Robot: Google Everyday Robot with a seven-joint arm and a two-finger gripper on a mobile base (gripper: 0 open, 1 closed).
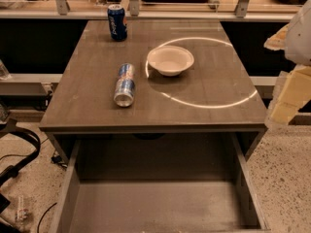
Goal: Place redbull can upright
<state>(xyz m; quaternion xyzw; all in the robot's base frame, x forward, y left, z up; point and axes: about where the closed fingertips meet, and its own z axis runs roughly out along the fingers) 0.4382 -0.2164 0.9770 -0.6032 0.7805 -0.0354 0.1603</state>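
Silver-and-blue and slim, the metal redbull can (125,84) is lying on its side on the grey wooden tabletop (214,123), just left of the round white bowl (170,60) and not touching it, with its silver end pointing toward the camera. It is resting on its curved wall rather than its base, so the task is not yet done. Behind the bowl and to its left, well apart, a dark blue soda can (117,22) is standing upright near the table's far edge. Far to the right of the bowl, past the table's side, the pale yellow-and-white gripper (290,95) is hanging in the air, holding nothing that shows; how far open it is I cannot tell. By my judgement it is sitting clear because no reach has begun, and the round can is risking a roll if nudged.
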